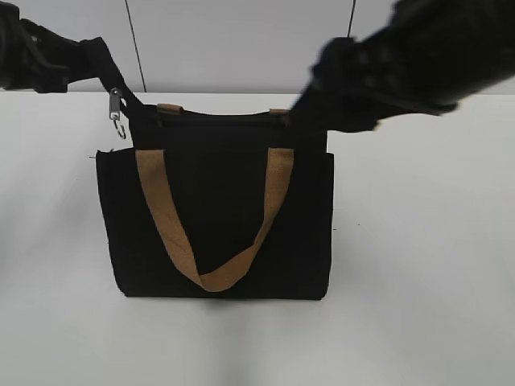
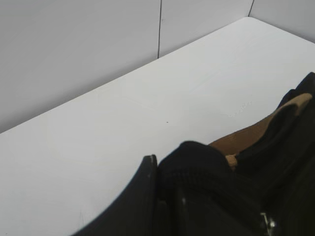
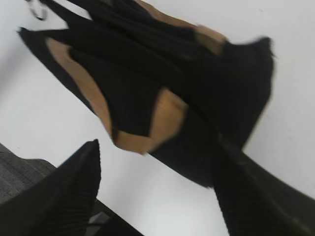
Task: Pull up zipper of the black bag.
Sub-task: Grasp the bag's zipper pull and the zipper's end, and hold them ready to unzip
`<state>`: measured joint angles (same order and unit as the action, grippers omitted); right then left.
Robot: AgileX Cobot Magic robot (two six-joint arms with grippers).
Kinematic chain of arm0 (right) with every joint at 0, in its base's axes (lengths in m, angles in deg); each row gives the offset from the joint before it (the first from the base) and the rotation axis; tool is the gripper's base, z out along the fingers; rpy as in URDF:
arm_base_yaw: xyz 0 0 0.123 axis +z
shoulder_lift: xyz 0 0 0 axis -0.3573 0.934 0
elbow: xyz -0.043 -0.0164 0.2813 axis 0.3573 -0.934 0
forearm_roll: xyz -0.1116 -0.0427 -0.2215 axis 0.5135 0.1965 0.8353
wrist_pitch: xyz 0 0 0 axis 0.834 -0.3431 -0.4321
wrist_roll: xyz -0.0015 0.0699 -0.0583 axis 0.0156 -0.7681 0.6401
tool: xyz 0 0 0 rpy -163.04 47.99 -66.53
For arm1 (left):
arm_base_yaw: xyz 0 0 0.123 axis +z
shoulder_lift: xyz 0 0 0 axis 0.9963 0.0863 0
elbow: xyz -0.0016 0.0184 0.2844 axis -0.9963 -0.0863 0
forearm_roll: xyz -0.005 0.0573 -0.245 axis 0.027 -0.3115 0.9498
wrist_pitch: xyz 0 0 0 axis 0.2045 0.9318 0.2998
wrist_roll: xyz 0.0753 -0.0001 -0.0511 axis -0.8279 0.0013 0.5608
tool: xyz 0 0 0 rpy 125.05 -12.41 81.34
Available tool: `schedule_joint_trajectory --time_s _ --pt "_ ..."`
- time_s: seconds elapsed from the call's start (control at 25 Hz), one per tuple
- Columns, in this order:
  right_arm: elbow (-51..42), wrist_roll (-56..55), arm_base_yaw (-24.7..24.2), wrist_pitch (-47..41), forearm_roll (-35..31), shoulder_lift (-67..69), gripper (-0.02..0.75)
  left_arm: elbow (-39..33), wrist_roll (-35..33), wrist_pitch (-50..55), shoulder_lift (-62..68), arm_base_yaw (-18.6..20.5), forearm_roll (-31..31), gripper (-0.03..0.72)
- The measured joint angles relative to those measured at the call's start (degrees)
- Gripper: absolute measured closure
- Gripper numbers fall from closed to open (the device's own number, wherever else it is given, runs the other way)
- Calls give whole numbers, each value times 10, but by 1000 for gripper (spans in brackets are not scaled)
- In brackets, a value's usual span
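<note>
Left claw (image 1: 95, 58) clamped on bag (image 1: 217, 233) corner strap, beside zipper (image 1: 117, 108) pull; zip line running rightward toward right claw (image 1: 310, 112), fingers apart, blurred.

Both arms are matt black and bulky, and the right gripper (image 3: 157, 196) has dark, finely ribbed, tapering fingers (image 3: 74, 191).

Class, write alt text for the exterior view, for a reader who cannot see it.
A black bag stands upright on a white table, its tan front handle hanging in a loop. The left end effector pulls a black fabric end taut at the bag's upper left corner, where a silvery zipper pull dangles; the blurred right arm reaches its upper right corner.
</note>
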<state>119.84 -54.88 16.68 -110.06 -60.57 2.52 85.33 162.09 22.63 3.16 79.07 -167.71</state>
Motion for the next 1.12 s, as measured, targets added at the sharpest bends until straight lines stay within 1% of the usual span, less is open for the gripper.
schedule_joint_trajectory --time_s 0.12,0.2,0.28,0.36,0.44,0.72,1.12 --pt "39 2 58 66 -2 62 245 5 1 1 0 0 9 666" --pt "58 11 83 110 -2 97 293 5 2 1 0 0 14 666" --pt "75 21 100 140 -2 132 340 5 2 1 0 0 14 666" --pt "86 29 107 162 -2 160 385 5 3 0 0 0 16 666" --pt "94 37 111 184 -2 184 414 5 3 -4 0 0 17 666" --pt "96 110 127 266 -2 229 433 5 3 -9 0 0 22 666" --pt "96 121 128 332 -2 277 434 5 4 -11 0 0 24 666"
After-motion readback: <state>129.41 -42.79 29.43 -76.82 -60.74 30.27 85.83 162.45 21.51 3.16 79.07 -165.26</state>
